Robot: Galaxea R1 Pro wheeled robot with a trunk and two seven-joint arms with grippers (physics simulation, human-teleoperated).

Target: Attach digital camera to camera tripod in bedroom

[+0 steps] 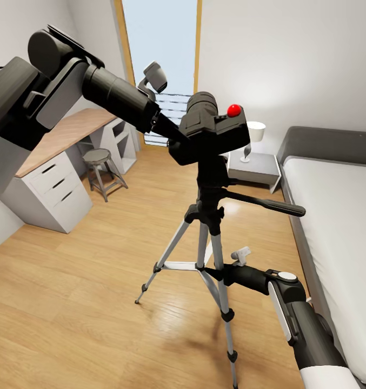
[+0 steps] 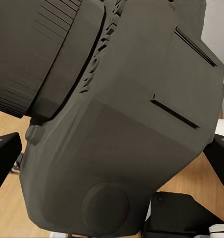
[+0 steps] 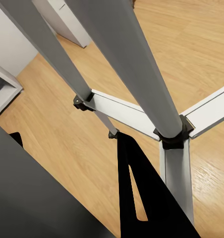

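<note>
The left gripper [image 1: 174,132] grasps the digital camera [image 1: 212,132] directly above the camera tripod [image 1: 212,237] head. The right gripper [image 1: 218,270] is at the legs; finger state cannot be determined. Risk: off-centre lowering may tip the tripod.

digital camera [image 1: 210,132]: black, chunky, with a bright red round button on top and a ribbed lens barrel; sits tilted on the tripod's black head.
camera tripod [image 1: 211,237]: upright on the bedroom's light wood floor, three silver legs spread, white braces meeting at a black centre joint, black pan handle pointing toward the grey bed.
</note>
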